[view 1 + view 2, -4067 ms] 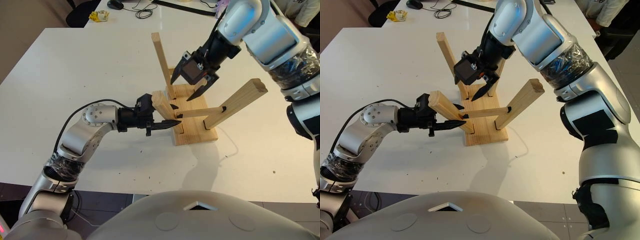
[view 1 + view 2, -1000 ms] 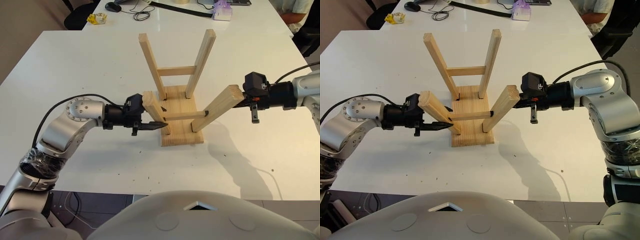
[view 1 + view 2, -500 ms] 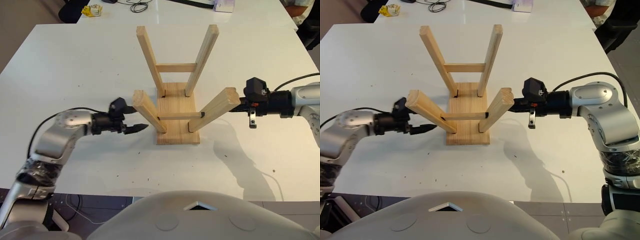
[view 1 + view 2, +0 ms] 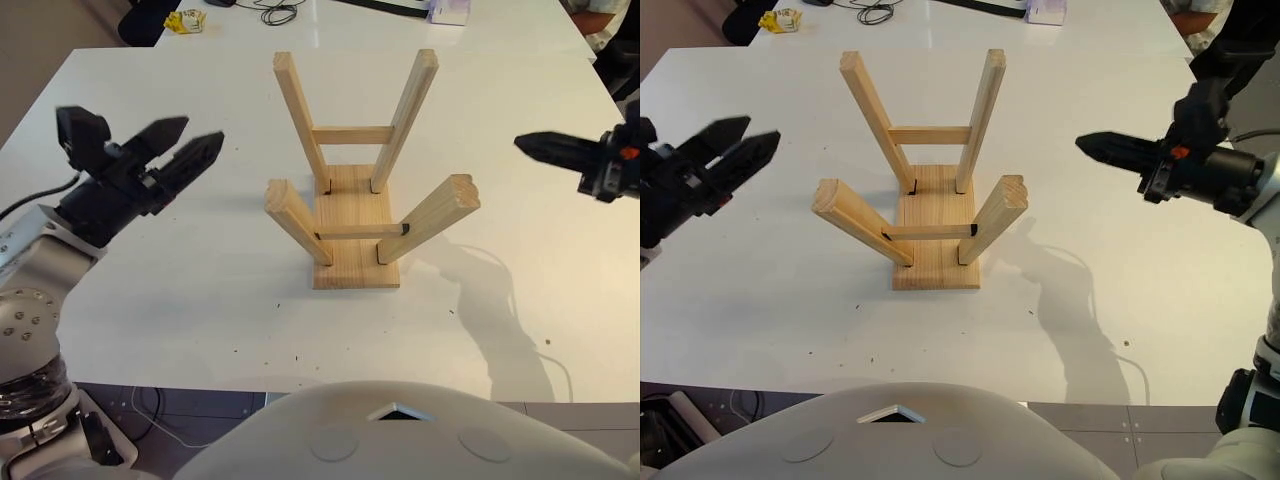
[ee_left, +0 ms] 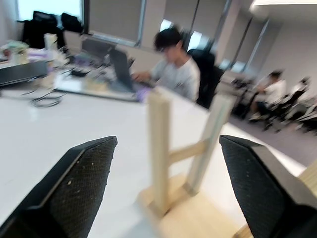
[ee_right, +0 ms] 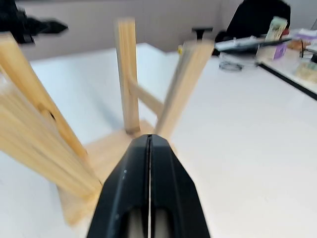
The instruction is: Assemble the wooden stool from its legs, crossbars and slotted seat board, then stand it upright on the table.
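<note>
Wooden stool [image 4: 355,262] upside-down, free; left gripper [image 4: 200,132] jaws wide apart, empty; right gripper [image 4: 522,143] jaws together, empty.

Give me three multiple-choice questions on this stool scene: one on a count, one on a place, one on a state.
1. How many legs stick up?
A. two
B. three
C. four

2. Where is the seat board?
A. atop the legs
B. flat on the table, under the legs
C. standing on edge

3. The right hand is:
A. shut, empty
B. shut on a leg
C. wide open

C: four legs rise from the board.
B: the board lies flat on the table.
A: its fingers meet, clear of the legs.
</note>
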